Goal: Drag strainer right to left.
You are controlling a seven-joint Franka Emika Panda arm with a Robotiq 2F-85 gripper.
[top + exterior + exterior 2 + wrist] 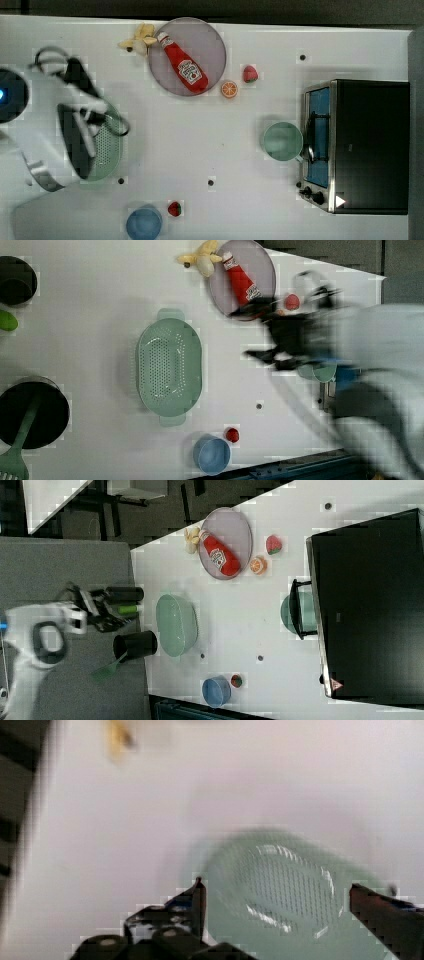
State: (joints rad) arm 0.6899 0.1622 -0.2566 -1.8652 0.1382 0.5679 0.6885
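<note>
as the left view shows, strainer (pixel 169 367) lengthwise vertical

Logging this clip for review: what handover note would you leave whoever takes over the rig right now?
Gripper: open, holding nothing, above the strainer.
Strainer: upright on the white table, near the top view's left end, away from the purple plate with the ketchup bottle.
Done: from this moment alone I cannot tell whether the drag has happened.
Left: confirm the strainer's placement, then move the arm away if satisfied.
</note>
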